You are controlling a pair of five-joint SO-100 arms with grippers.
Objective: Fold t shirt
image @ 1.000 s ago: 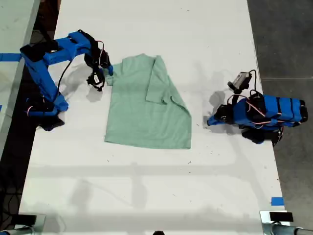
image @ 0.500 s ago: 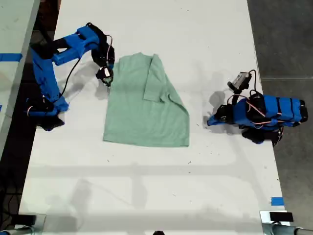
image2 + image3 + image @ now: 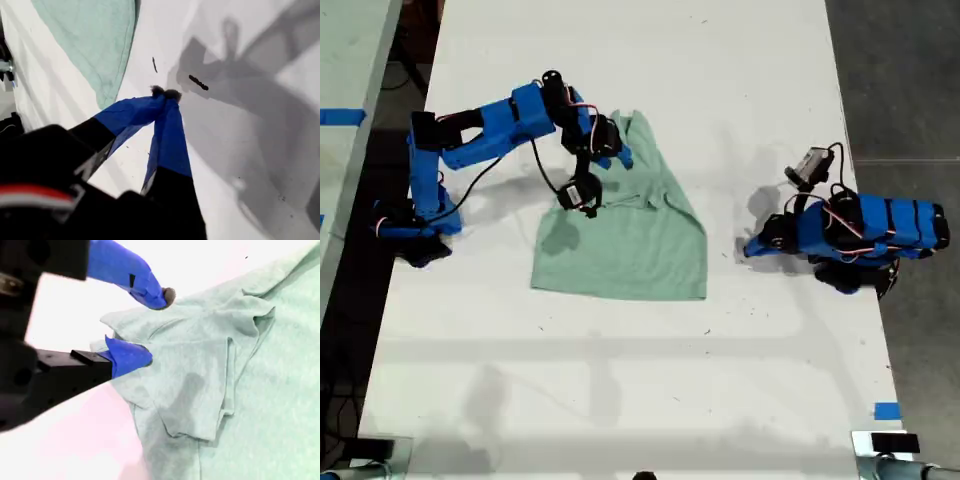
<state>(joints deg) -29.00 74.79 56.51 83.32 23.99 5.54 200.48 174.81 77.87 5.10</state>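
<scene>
The pale mint-green t shirt (image 3: pixel 640 250) lies on the white table (image 3: pixel 720 80), its sleeve on the exterior view's right folded inward over the body. My second gripper (image 3: pixel 617 152) hangs over the shirt's upper part, near the collar. In the second wrist view it (image 3: pixel 155 327) is open, with rumpled cloth (image 3: pixel 250 390) between and beneath the blue fingertips (image 3: pixel 131 356). My first gripper (image 3: pixel 748 247) rests low on the table at the exterior view's right, apart from the shirt. Its jaws (image 3: pixel 165 93) are shut on nothing, and the shirt's edge (image 3: pixel 95 40) lies ahead of them.
The first arm's folded body (image 3: pixel 870 230) sits near the table's edge at the exterior view's right, with dark floor (image 3: pixel 910 90) beyond it. Blue tape (image 3: pixel 887 410) marks the near corner on that side. A second table surface (image 3: pixel 345 60) stands at the exterior view's left.
My second arm has swung from the shirt's edge at the exterior view's left across to over its upper middle. The shirt's upper edge on that side has been folded inward over the body. My first arm has not moved.
</scene>
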